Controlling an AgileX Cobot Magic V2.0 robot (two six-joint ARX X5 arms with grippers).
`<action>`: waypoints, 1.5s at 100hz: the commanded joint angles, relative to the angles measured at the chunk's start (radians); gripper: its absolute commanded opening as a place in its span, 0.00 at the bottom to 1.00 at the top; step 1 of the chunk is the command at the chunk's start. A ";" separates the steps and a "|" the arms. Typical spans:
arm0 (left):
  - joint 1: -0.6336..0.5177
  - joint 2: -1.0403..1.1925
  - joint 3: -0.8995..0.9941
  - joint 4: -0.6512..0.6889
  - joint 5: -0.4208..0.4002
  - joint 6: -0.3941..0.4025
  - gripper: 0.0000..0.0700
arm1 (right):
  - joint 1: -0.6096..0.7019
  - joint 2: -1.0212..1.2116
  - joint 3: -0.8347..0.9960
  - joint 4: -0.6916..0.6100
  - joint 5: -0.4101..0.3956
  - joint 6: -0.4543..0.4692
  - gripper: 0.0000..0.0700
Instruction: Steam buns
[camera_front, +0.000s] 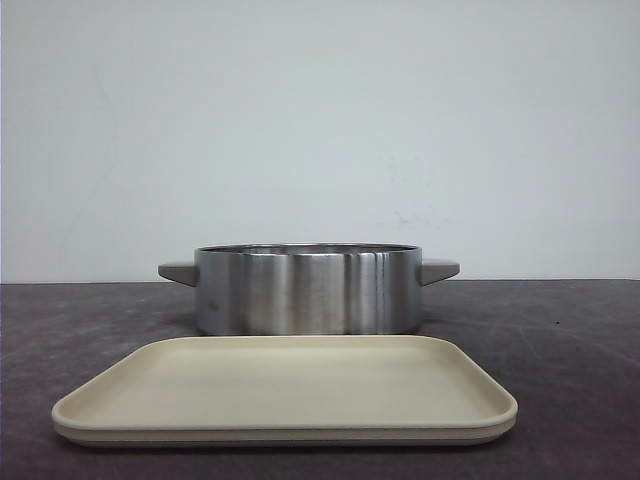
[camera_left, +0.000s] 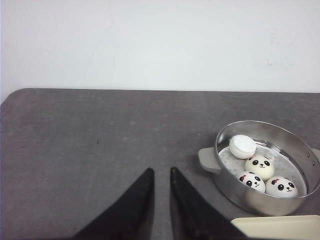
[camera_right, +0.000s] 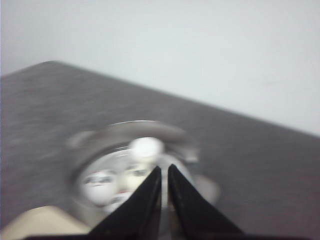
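We see left gripper (camera_left: 161, 176) nearly closed, narrow gap, nothing held, over bare dark table (camera_left: 100, 140). Right gripper (camera_right: 164, 173) likewise pinched near shut, empty, view blurred. Four buns (camera_left: 259, 167) sit inside steel steamer pot (camera_left: 280, 200): three panda faces up, one turned over. Beige tray (camera_front: 285, 385) lies just before pot.

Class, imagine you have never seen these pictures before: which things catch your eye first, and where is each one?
The shiny steel pot stands mid-table, just behind a flat beige tray. The left wrist view shows the surprise inside it: four white buns, three showing black panda faces and one turned so that no face shows. In the same view the left claw hangs over bare table beside the pot, holding nothing.
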 joint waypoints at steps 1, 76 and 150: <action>-0.005 0.004 0.012 0.010 -0.003 -0.002 0.03 | -0.056 -0.079 -0.089 0.084 -0.004 -0.063 0.02; -0.005 0.003 0.012 0.010 -0.003 -0.002 0.03 | -0.538 -0.605 -0.652 0.012 -0.157 0.000 0.02; -0.006 0.003 0.013 0.011 -0.003 -0.002 0.03 | -0.546 -0.660 -0.652 -0.055 -0.137 -0.008 0.02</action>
